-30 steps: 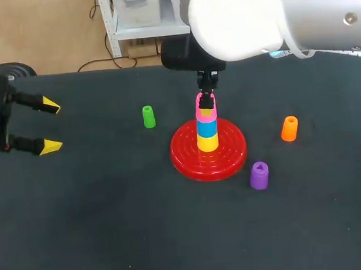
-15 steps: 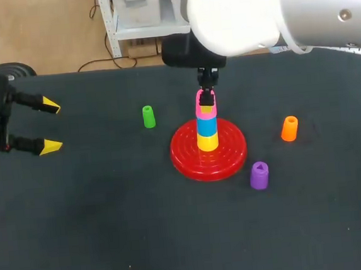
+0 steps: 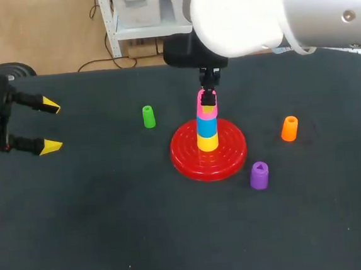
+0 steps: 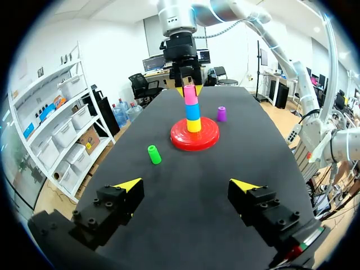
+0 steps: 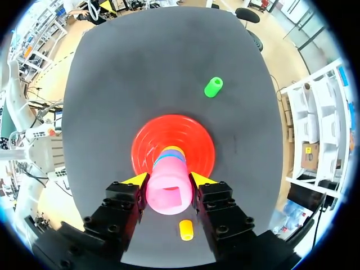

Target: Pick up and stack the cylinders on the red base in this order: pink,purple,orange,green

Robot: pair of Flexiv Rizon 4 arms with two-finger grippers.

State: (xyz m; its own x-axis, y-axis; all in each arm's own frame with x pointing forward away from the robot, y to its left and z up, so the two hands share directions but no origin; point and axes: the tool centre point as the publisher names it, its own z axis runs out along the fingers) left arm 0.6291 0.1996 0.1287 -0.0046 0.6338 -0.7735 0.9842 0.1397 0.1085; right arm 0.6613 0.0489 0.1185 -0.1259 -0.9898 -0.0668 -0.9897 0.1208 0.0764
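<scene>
The right hand (image 5: pixel 169 180) is clamped on the pink cylinder (image 5: pixel 167 197) from both sides, atop the blue piece (image 3: pixel 206 126) and yellow piece (image 3: pixel 207 141) at the middle of the red base (image 3: pixel 189 161). The purple cylinder (image 3: pixel 259 175) stands just off the base's near rim, with the orange cylinder (image 3: pixel 289 128) and green cylinder (image 3: pixel 148 116) well apart on either side. The left hand (image 3: pixel 51 126) hangs with its fingers spread wide near the left edge of the surface (image 3: pixel 113 229), well apart from everything.

A dark table (image 3: pixel 113 229) carries four things. The red base (image 3: pixel 186 161) sits near its middle. The green cylinder (image 3: pixel 148 117) stands apart from the base on the left side. The orange cylinder (image 3: pixel 289 128) stands apart on the right. The purple cylinder (image 3: pixel 259 175) stands just beside the base's near right rim.
</scene>
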